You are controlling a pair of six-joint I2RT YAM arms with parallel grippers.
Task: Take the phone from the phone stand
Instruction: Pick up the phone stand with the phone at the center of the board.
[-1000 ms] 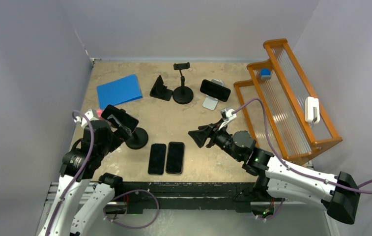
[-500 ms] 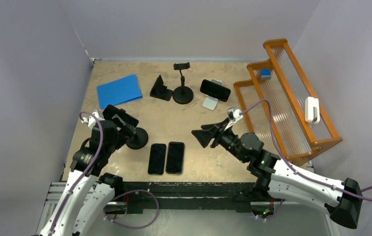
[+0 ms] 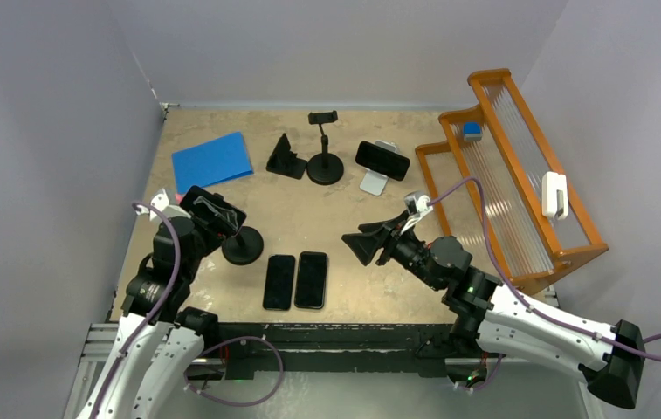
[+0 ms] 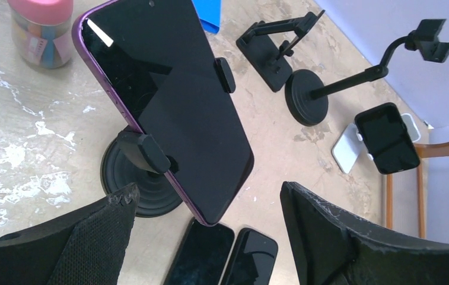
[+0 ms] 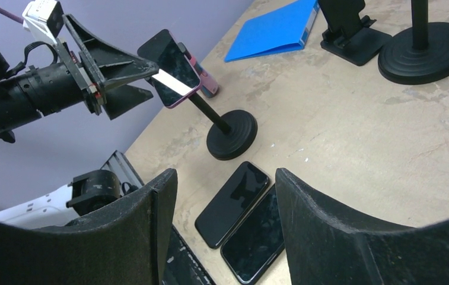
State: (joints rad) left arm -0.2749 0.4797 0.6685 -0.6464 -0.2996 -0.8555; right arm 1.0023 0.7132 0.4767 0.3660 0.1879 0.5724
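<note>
Sitting clamped in its black round-based stand [image 3: 243, 248] at centre-left, the purple-edged black phone [image 4: 168, 107] is awaiting removal. The left gripper [image 4: 207, 191] is gaping wide and the right gripper [image 5: 225, 175] is part open, both holding nothing.

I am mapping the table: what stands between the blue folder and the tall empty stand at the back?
A low black folding stand; the top view shows it best.

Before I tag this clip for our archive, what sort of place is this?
Probably a robotics lab test cell: plain grey walls box in a worn tabletop, robot arms are bolted at its near edge, and phone stands and phones are laid out like props.
</note>
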